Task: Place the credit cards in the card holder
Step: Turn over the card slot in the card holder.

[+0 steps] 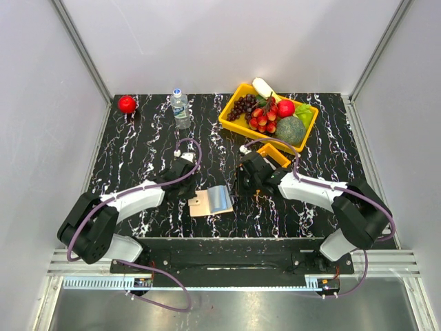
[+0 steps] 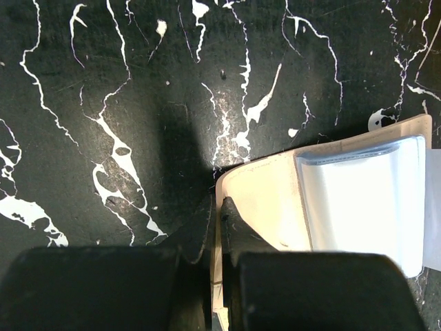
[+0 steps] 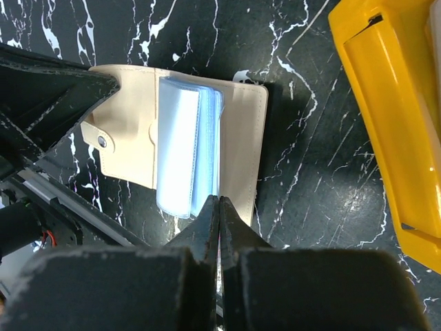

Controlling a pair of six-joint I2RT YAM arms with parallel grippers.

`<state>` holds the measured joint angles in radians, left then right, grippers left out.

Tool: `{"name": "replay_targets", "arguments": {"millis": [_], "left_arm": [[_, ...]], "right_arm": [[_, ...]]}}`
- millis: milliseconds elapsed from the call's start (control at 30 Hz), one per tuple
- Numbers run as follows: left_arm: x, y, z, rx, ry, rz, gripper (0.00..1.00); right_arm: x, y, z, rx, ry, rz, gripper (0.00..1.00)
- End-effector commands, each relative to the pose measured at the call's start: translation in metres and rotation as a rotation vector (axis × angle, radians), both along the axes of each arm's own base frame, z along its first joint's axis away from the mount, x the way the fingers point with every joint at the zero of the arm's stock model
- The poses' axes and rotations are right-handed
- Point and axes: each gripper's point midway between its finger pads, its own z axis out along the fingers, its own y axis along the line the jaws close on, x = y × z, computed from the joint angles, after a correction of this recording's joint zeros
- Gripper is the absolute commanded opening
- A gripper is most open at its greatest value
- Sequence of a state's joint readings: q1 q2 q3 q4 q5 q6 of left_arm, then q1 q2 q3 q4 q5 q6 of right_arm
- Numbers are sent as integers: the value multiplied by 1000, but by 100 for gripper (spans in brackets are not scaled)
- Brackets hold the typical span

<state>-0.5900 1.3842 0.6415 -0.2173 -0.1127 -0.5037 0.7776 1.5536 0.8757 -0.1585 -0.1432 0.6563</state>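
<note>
left claw pinches edge of open holder on worktop; right claw closed on a thin sheet, beside it.

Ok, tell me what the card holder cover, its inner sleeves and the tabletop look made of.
Card holder cover: tan leather or imitation, matte, with stitched edges and a snap.
Inner sleeves: clear bluish plastic, glossy and see-through.
Tabletop: black marble-look, white veins; stone or printed laminate, cannot tell.

We see a robotics lab cell: white walls on aluminium framing enclose a black marbled table, the left arm and right arm bolted to its rail.
</note>
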Motion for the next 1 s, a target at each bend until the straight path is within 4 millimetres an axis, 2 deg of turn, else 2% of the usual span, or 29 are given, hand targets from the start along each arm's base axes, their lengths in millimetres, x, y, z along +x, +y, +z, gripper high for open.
{"name": "replay_targets", "arguments": {"millis": [0, 267, 567, 767, 900, 967], "left_arm": [[16, -16, 17, -59, -49, -13, 0], [21, -23, 23, -89, -59, -19, 0], [23, -28, 25, -107, -60, -27, 0], [23, -29, 27, -122, -64, -24, 0], [24, -30, 30, -129, -70, -25, 0], [24, -30, 32, -133, -71, -27, 0]], "right_arm": [[3, 15, 27, 97, -36, 39, 0], [4, 30, 54, 181, -73, 87, 0], [7, 39, 52, 190, -53, 97, 0], [9, 37, 39, 147, -23, 85, 0], [9, 31, 30, 118, -12, 59, 0], [14, 23, 26, 75, -23, 15, 0]]}}
